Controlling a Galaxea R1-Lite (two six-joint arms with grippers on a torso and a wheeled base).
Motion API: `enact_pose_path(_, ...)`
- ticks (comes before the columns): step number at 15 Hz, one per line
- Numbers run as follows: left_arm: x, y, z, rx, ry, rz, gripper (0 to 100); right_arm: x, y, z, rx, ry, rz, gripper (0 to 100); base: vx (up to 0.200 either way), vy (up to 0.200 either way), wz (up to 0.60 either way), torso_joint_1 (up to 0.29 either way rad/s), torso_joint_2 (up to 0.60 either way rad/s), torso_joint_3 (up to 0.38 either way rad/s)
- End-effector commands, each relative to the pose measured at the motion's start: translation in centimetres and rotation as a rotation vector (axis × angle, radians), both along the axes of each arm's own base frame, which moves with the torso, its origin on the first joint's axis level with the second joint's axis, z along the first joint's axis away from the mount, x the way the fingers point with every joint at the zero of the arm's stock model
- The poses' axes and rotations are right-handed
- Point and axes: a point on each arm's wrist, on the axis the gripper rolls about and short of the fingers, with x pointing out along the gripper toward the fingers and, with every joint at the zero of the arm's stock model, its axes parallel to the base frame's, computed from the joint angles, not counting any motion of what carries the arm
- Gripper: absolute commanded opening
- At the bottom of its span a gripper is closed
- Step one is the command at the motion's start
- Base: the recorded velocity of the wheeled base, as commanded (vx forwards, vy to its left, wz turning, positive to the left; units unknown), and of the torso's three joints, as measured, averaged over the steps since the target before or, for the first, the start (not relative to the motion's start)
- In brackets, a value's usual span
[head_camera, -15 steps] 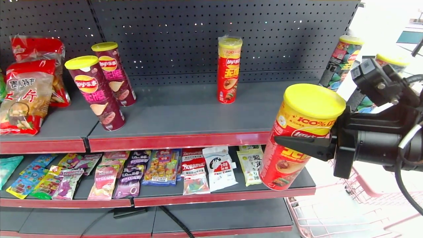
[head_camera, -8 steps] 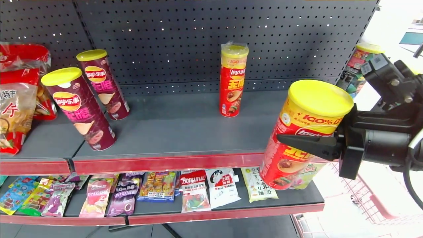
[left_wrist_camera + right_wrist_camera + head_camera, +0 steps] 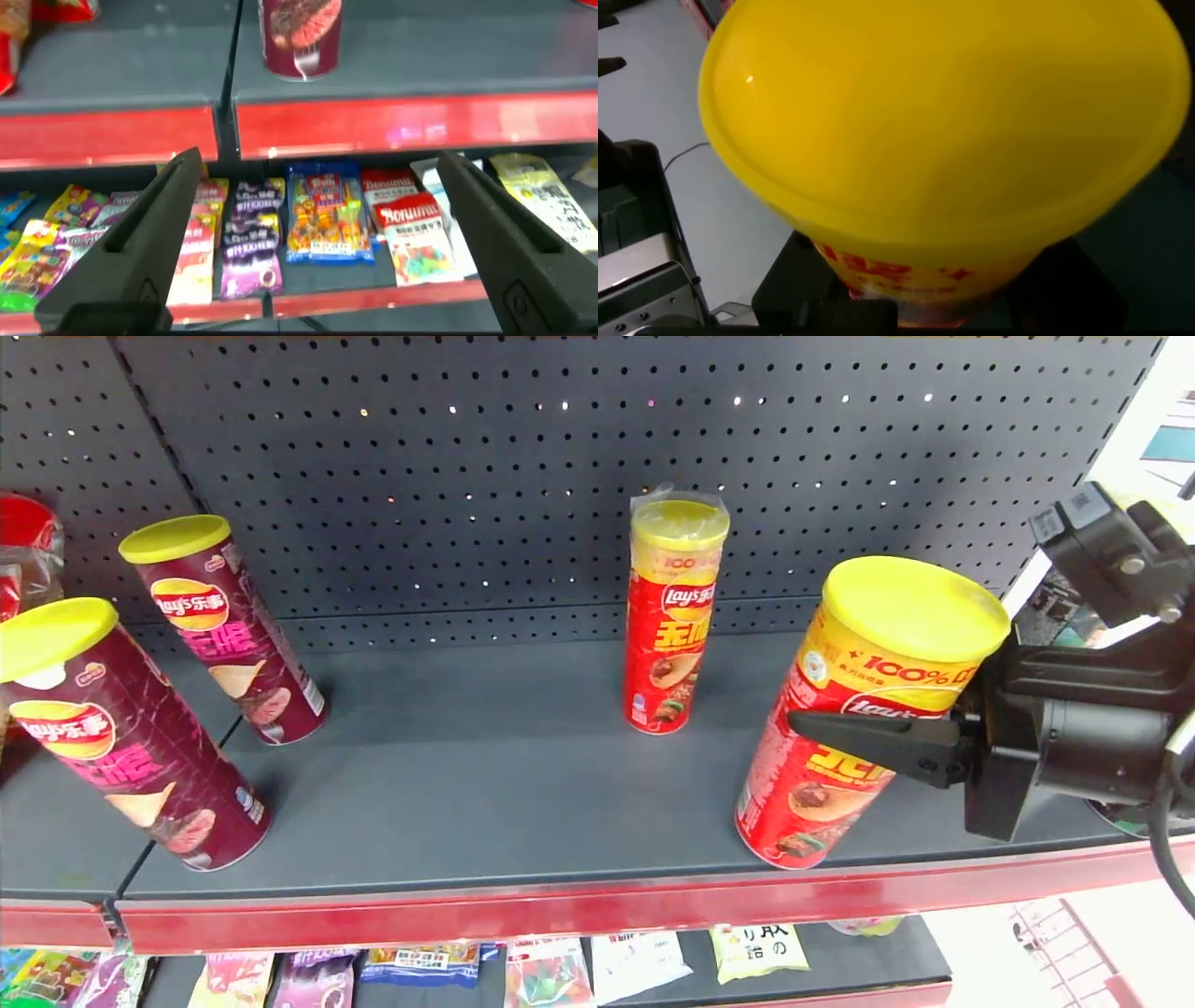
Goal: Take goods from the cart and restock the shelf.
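Dark grey pegboard backs a grey shelf (image 3: 485, 803) with a red front lip. Your right gripper (image 3: 873, 747) comes in from the right and is clamped on the held can (image 3: 864, 709), a red crisp tube with a yellow lid. One black finger (image 3: 868, 742) lies across the tube's front, just under its yellow band. The tube leans, with its lid tipped toward the right. Its base hangs low over the front right part of the shelf, just behind the lip, and you cannot tell whether it touches the surface. From the right wrist camera, the yellow lid (image 3: 943, 121) sits close beneath the lens.

A second red can (image 3: 674, 616) stands upright at the back of the shelf, near the pegboard and well apart from the held one. Two maroon cans with yellow lids stand at the left, the rear maroon can (image 3: 219, 625) near the pegboard and the front maroon can (image 3: 121, 737) closer to the lip.

Your left gripper (image 3: 320, 163) hangs lower, in front of the shelf below, with its fingers spread wide and nothing between them. Beyond it, snack bags (image 3: 318, 215) lie in a row on that lower shelf.
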Motion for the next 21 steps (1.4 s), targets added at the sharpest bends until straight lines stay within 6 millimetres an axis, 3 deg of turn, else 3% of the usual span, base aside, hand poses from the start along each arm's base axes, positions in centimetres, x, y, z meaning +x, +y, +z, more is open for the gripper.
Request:
enact_pose_path(1,0.0,0.0,0.0,0.0,0.0,0.0,100,-0.2,-0.1,0.1,0.002,-0.004,0.002,0,0.0,0.0,0.0,0.0,0.0,0.0)
enact_pose_path(7,0.0,0.0,0.0,0.0,0.005,-0.001,100,-0.3,-0.1,0.3,0.005,-0.014,0.001,0,0.0,0.0,0.0,0.0,0.0,0.0)
enact_pose_path(9,0.6,0.0,0.2,-0.002,0.077,-0.013,100,-0.2,-0.1,0.7,0.01,-0.026,-0.008,0,0.0,0.0,0.0,0.0,0.0,0.0)
enact_pose_path(12,0.5,0.0,0.4,0.031,0.053,-0.094,100,-0.3,-0.1,0.7,0.007,-0.028,-0.022,0,0.0,0.0,0.0,0.0,0.0,0.0)
enact_pose_path(13,1.0,-0.3,6.6,0.023,-0.01,-0.217,100,-0.2,-0.2,0.8,0.003,-0.037,-0.064,0,0.0,0.0,0.0,0.0,0.0,0.0)
enact_pose_path(14,2.4,-0.4,11.0,-0.02,-0.006,-0.265,100,0.0,-0.1,1.1,0.005,-0.042,-0.087,0,0.0,0.0,0.0,0.0,0.0,0.0)
enact_pose_path(15,3.4,-0.6,13.9,-0.056,-0.013,-0.328,100,0.1,-0.1,1.1,0.005,-0.041,-0.09,0,0.0,0.0,0.0,0.0,0.0,0.0)
enact_pose_path(17,6.7,-1.6,17.2,-0.004,0.03,-0.596,100,-0.1,-0.3,1.3,0.014,-0.048,-0.097,0,0.0,0.0,0.0,0.0,0.0,0.0)
enact_pose_path(18,6.7,-1.6,17.2,-0.004,0.03,-0.596,100,-0.1,-0.3,1.3,0.014,-0.048,-0.097,0,0.0,0.0,0.0,0.0,0.0,0.0)
enact_pose_path(19,10.2,-2.8,18.7,0.004,0.096,-0.79,100,-0.2,-0.7,1.6,0.044,-0.026,-0.121,0,0.0,0.0,0.0,0.0,0.0,0.0)
enact_pose_path(21,12.7,-4.4,19.0,-0.001,0.16,-0.911,100,-0.4,-0.9,1.7,0.055,-0.024,-0.126,0,0.0,0.0,0.0,0.0,0.0,0.0)
